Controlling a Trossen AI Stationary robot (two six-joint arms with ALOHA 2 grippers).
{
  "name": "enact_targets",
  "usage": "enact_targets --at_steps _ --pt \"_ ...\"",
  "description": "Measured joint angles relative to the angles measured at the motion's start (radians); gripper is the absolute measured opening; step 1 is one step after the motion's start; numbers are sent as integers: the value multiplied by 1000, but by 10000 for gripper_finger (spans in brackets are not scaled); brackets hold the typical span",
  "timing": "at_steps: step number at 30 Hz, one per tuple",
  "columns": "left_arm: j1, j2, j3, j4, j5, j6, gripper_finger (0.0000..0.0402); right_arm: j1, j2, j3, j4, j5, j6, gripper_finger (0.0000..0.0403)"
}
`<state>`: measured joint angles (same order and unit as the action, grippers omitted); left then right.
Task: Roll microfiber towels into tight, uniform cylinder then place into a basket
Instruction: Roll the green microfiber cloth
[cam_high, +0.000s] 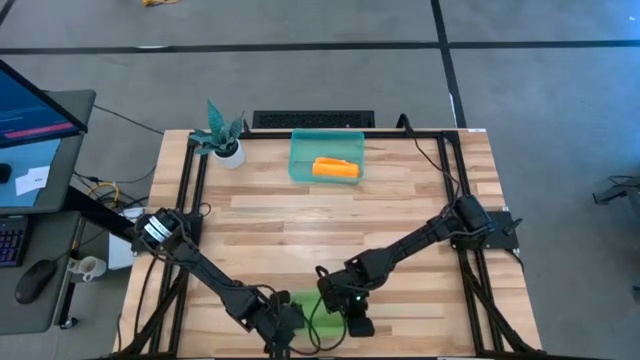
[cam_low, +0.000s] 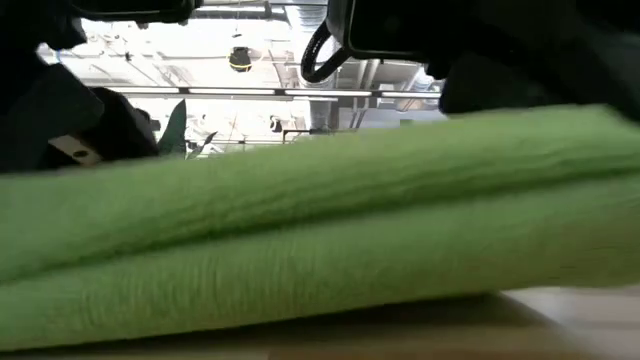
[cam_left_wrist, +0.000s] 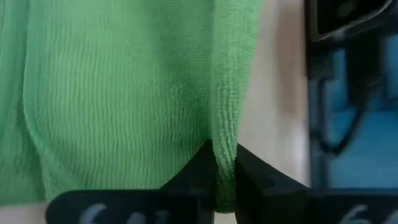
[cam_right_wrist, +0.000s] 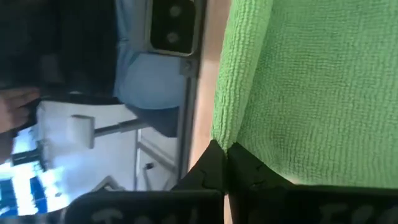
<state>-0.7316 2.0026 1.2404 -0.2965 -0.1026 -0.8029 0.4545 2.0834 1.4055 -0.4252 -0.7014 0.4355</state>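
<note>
1. Lime green towel (cam_high: 322, 308) lies at the near edge of the wooden table (cam_high: 330, 215), between the two arms; only a strip shows from above, the rest is covered by the grippers.
2. Left gripper (cam_left_wrist: 219, 165) is pinched tight on a fold of the green towel's edge. The wrist view shows cloth squeezed between the two dark fingers (cam_left_wrist: 193, 171), with a ridge of fabric running away from the pinch.
3. Right gripper (cam_right_wrist: 219, 155) is likewise clamped on the towel's edge at the other end, fingertips together with green cloth caught at the tips.
4. Both grips sit on the same long edge, likely so the edge can be lifted and turned over evenly, keeping the roll straight, not skewed.
5. Low view: the green towel (cam_low: 320, 230) fills the frame as two stacked thick layers, so it looks folded or part rolled, not yet a tight cylinder.
6. Orange-yellow towel (cam_high: 335, 168) is already a roll and lies inside the teal bin (cam_high: 300, 170) at the far side of the table, well apart from the work.
7. Small potted plant (cam_high: 222, 135) stands just beside the bin, on its left in the top-down view.
8. Judgement: one towel done, the second at rolling stage. Risk: a thin pinch slipping off the soft cloth.
</note>
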Motion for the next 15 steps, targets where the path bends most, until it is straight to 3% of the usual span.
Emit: enact_targets --at_steps 6,15 --pt "20 -2 0 42 139 -205 26 -3 0 0 -5 -2 80 13" --pt "39 0 -5 55 230 -240 27 -56 86 1 42 18 240 14"
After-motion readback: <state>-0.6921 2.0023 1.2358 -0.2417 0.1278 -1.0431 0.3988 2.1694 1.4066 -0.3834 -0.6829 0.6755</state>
